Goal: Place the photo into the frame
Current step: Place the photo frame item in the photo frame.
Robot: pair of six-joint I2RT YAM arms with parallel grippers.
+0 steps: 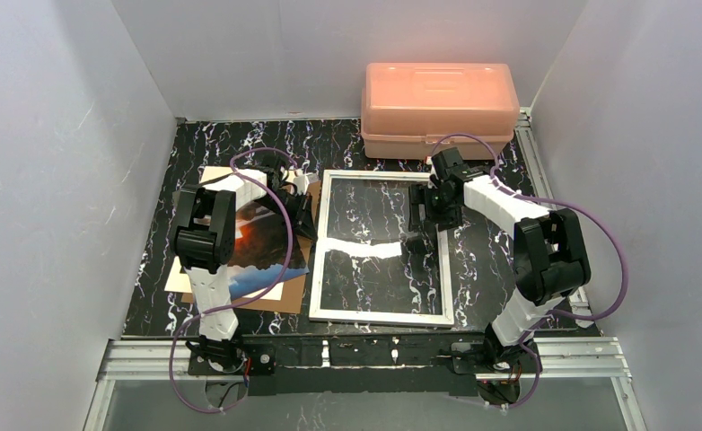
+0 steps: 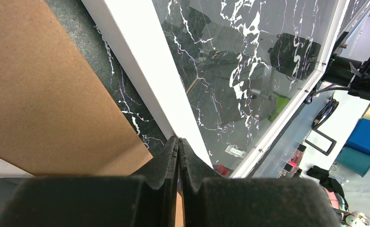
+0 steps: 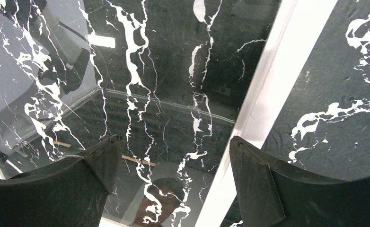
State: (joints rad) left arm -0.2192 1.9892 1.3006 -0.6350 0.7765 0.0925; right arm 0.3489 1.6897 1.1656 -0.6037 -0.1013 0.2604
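The white frame lies flat mid-table, and the marble shows through its clear pane. The photo, dark clouds with an orange glow, rests on a brown board left of the frame, partly under my left arm. My left gripper is shut at the photo's right side, close to the frame's left rail. In the left wrist view its fingertips meet over the white rail, and nothing shows between them. My right gripper stands open low over the frame's right rail, one finger over glass, the other over marble.
A pink plastic box stands at the back, just beyond the frame's far right corner. The brown board fills the left of the left wrist view. White walls close in the table on three sides.
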